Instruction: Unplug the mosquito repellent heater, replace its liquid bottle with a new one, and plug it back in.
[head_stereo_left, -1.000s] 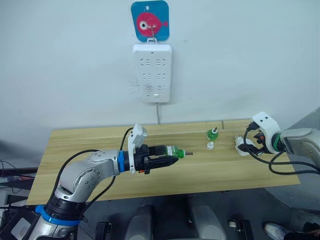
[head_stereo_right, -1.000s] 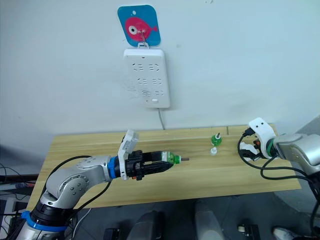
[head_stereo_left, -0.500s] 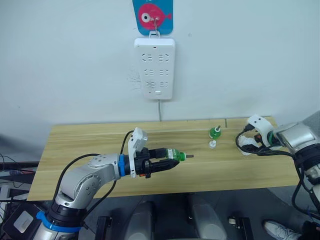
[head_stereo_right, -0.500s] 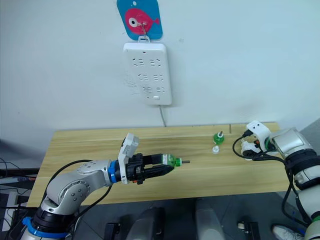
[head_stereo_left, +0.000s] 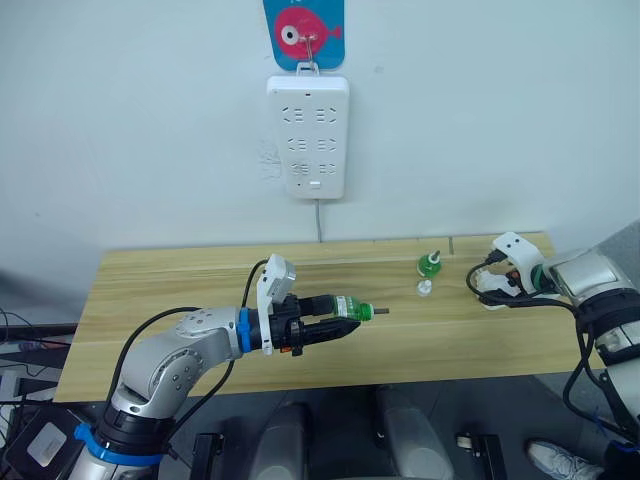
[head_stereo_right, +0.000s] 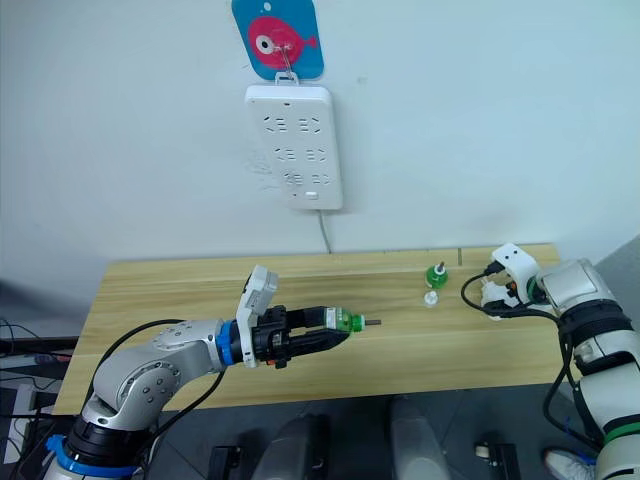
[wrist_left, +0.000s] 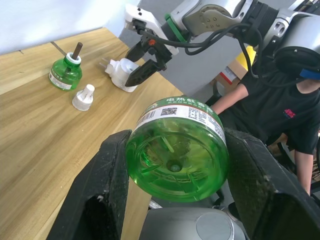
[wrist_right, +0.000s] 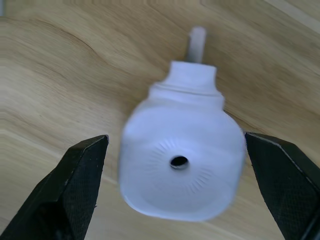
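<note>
Right wrist view: right gripper (wrist_right: 177, 165) fingers spread, heater (wrist_right: 182, 167) centred between, untouched — light, smooth, slippery; grip flat flanks. Left gripper (wrist_left: 175, 165) clamps green bottle (wrist_left: 177, 145).

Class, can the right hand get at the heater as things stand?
Probably yes: the right hand is open, its fingers either side of the heater on the table, nothing between.

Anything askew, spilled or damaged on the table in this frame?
No spill or damage shows. The mosquito repellent heater lies on its side on the table, unplugged, between the open right gripper fingers. A green bottle stands uncapped beside its loose white cap. The left gripper holds another bottle horizontally.
</note>
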